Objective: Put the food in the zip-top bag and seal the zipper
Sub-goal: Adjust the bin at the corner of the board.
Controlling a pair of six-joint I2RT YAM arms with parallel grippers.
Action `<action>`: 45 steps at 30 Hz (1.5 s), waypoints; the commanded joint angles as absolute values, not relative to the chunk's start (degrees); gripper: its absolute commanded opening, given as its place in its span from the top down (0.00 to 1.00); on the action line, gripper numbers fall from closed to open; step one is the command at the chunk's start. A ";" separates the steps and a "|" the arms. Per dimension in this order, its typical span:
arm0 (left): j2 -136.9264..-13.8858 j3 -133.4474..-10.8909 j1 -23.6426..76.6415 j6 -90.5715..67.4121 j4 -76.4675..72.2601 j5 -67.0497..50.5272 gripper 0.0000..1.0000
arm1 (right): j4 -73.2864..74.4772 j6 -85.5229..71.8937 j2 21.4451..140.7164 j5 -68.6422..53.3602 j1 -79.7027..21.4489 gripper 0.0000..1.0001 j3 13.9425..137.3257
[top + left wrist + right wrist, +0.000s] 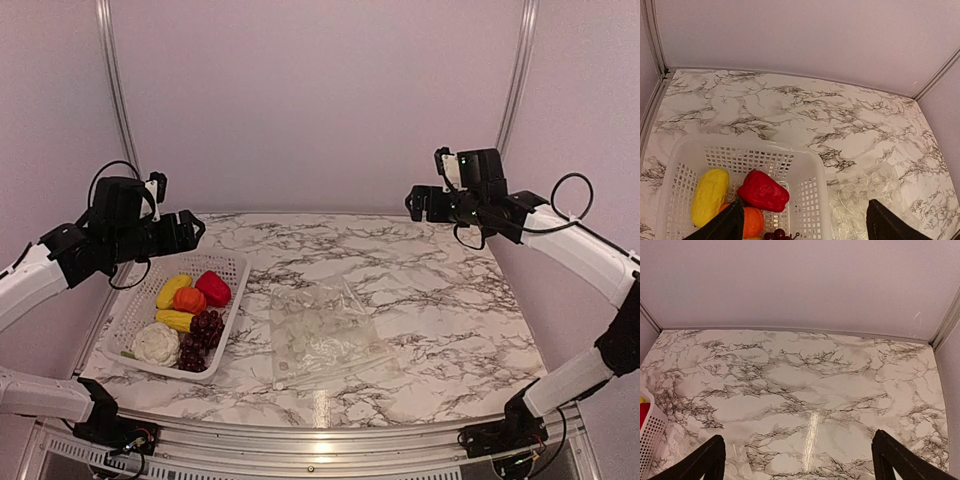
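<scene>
Top external view
Left arm: raised over the desk's [450, 300] left side, elbow bent, forearm reaching inward and level.
Left gripper [190, 230]: aloft above the far end of the white basket [238, 290], touching nothing.
Right arm: lifted high over the far right corner, forearm angled inward.
Right gripper [415, 203]: in the air, well apart from every object.
Food: all 6 pieces inside the white basket. Red pepper [212, 288] and far yellow piece [172, 290] at the far end, orange round fruit [190, 300] between them, near yellow piece [176, 320] below, grape bunch [203, 335] on the right, cauliflower [155, 343] at the near left.
Zip-top bag [320, 330]: flat on the desk just right of the white basket, nothing inside.
Zipper [335, 368]: pale strip along the bag's near edge; pressed together or not, cannot tell.

Left wrist view
Left gripper [805, 212]: released, 2 dark fingers [722, 227] spread wide, grasping nothing.
Below it: white basket [740, 142] with the far yellow piece [710, 195], red pepper [763, 191], orange round fruit [752, 221] and the top of the grape bunch [779, 233].
Zip-top bag [865, 190]: crinkled, on the desk [790, 105] to the right of the white basket.

Right wrist view
Right gripper [799, 440]: released, fingers [702, 465] set far apart, nothing between them.
Below it: marbled desk [815, 385] with part of the zip-top bag at the lower left; corner of the white basket [652, 435] at the left edge.
</scene>
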State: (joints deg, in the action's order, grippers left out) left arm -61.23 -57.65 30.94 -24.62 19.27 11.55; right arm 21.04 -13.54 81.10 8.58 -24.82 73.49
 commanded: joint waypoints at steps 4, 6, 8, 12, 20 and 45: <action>-64.21 -60.80 32.96 -23.45 28.71 4.11 0.19 | 22.29 -14.82 78.69 7.08 -26.12 0.02 70.38; -66.70 -63.54 34.11 -22.17 31.54 3.70 0.22 | 21.41 -14.61 78.76 4.80 -26.18 0.01 69.42; -69.43 -66.39 35.28 -22.40 34.04 3.95 0.27 | 22.33 -12.03 79.62 0.79 -26.21 0.02 69.87; -75.42 -72.62 38.12 -24.43 39.64 4.12 0.34 | 23.88 -11.12 80.71 -2.43 -26.47 0.10 71.98; -80.71 -76.72 44.08 -29.85 45.31 6.78 0.37 | 26.39 -12.57 85.03 -6.00 -27.08 0.16 76.25; -94.51 -73.19 47.63 -36.98 53.22 8.38 0.62 | 23.64 -16.17 90.46 -12.27 -28.21 0.22 77.30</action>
State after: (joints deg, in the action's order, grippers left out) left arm -92.66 -73.32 47.37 -36.97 51.18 7.97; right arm 24.05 -15.29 89.25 -12.12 -27.49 75.18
